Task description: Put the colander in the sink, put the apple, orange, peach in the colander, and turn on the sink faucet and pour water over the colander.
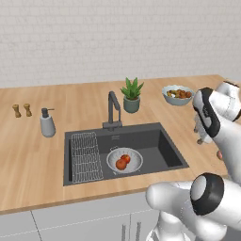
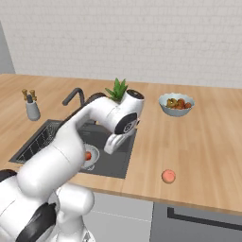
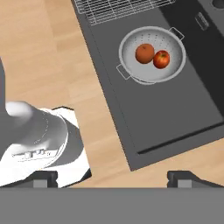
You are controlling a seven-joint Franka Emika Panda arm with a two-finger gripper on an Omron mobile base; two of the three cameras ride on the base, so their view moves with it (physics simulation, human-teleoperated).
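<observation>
The silvery colander (image 1: 124,160) (image 3: 152,54) sits in the dark sink (image 1: 160,146) (image 3: 175,109). Inside it lie the red apple (image 1: 126,157) (image 3: 161,59) and the orange (image 1: 121,164) (image 3: 145,53), touching each other. Out on the wooden counter to the right of the sink rests the pale peach (image 2: 168,176), by itself. The dark faucet (image 1: 113,110) stands behind the sink with its spout over the basin. My gripper (image 2: 111,144) (image 3: 113,178) hangs near the sink's right end, off to the side of the colander. It is open with nothing between its fingers.
A wire rack (image 1: 86,155) lies along the sink's left side. Behind the sink stand a potted plant (image 1: 132,95), a blue-grey bowl of food (image 1: 177,94), a soap dispenser (image 1: 47,123) and two small shakers (image 1: 22,110). A white brick wall closes off the back.
</observation>
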